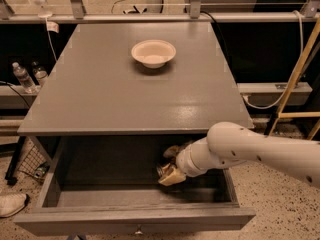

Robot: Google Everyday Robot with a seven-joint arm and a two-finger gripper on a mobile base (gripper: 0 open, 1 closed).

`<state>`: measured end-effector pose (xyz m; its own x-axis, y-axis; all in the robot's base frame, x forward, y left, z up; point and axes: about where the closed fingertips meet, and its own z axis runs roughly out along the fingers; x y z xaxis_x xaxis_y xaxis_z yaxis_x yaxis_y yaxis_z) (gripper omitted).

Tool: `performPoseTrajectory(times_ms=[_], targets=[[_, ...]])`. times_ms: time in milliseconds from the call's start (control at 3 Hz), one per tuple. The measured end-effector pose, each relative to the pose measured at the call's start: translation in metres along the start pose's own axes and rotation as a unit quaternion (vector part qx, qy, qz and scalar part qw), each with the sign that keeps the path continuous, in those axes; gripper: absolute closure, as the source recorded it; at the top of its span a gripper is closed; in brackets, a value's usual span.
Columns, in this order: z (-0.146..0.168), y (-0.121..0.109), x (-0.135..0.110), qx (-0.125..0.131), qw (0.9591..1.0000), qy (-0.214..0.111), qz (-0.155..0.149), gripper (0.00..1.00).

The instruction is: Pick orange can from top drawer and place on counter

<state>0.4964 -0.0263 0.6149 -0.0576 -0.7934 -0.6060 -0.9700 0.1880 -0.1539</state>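
Observation:
The top drawer (135, 218) stands pulled open below the counter (125, 94), and its inside is dark. My white arm reaches in from the right. My gripper (168, 165) is low inside the drawer, right of its middle and near the floor. A small dark shiny shape (163, 170) sits at the gripper's tip; I cannot tell whether it is the orange can. No other part of the can shows.
A cream bowl (153, 52) sits on the counter towards the back. Clear water bottles (23, 77) stand on a ledge at the left. A wire basket (31, 161) and a shoe (11, 204) lie at lower left. A wooden ladder (295, 84) leans at the right.

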Motion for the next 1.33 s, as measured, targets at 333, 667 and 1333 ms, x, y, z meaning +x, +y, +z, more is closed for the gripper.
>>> performPoseTrajectory(times_ms=[333, 667, 1333], targets=[[-0.0001, 0.0000, -0.0001, 0.000, 1.0000, 0.000, 0.000, 0.00], [-0.0052, -0.0021, -0.0048, -0.004, 1.0000, -0.004, -0.005, 0.00], [-0.0082, -0.0013, -0.0079, -0.009, 0.9999, -0.006, -0.009, 0.28]])
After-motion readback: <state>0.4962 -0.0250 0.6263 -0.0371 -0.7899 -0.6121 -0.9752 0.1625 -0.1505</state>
